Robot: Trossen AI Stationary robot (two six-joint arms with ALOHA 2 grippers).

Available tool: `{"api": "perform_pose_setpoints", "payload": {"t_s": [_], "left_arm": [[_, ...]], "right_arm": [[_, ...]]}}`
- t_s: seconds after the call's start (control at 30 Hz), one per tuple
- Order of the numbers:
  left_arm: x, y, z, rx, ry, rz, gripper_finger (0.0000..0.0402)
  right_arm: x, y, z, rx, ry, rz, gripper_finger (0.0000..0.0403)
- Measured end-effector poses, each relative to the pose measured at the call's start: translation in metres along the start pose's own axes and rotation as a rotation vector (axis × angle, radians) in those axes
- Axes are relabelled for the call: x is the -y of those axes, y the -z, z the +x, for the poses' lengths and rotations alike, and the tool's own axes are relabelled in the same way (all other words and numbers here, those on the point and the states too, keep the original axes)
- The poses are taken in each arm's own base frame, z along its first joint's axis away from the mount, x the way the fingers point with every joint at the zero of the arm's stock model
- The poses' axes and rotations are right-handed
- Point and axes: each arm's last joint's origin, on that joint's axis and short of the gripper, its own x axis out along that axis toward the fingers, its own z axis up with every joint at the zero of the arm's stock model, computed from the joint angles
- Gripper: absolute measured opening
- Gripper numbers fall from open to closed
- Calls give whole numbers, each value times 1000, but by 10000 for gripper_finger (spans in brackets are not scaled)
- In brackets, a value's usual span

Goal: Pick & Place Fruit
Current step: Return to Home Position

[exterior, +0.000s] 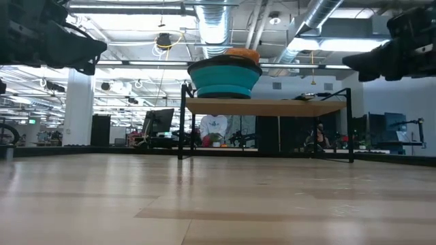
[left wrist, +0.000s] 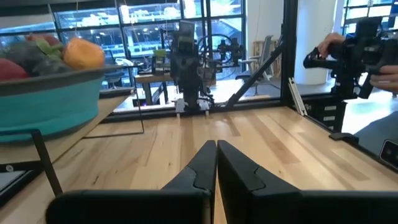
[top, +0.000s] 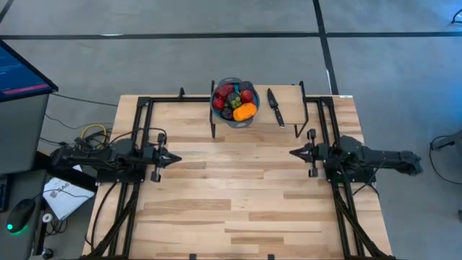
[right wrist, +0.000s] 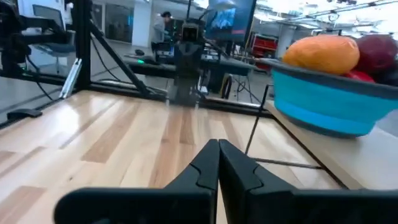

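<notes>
The fruit (top: 235, 100) lies heaped in one blue strainer bowl (exterior: 223, 80) on the shelf (top: 188, 110) at the table's (top: 238, 202) far edge, too overlapped to count. The high view shows red, dark and orange pieces, while the low view shows only an orange top. One knife (top: 276, 107) lies right of the bowl. The left gripper (top: 175, 158) and right gripper (top: 294, 152) hover near opposite side edges, tips facing, fingers together.

table (top: 238, 195): wooden, bears shelf (exterior: 272, 107) | shelf: blue bowl (exterior: 225, 80), knife (top: 276, 107) beside it
</notes>
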Motion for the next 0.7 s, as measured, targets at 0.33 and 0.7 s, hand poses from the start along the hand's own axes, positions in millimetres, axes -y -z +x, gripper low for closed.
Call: {"api": "perform_pose_setpoints", "payload": {"t_s": [0.33, 0.7], "left_arm": [[0, 4, 3, -44, 4, 0, 8], [1, 7, 6, -83, 7, -1, 8]], "right_arm": [[-2, 0, 0, -5, -1, 81, 0], [-2, 1, 0, -8, 0, 101, 0]]}}
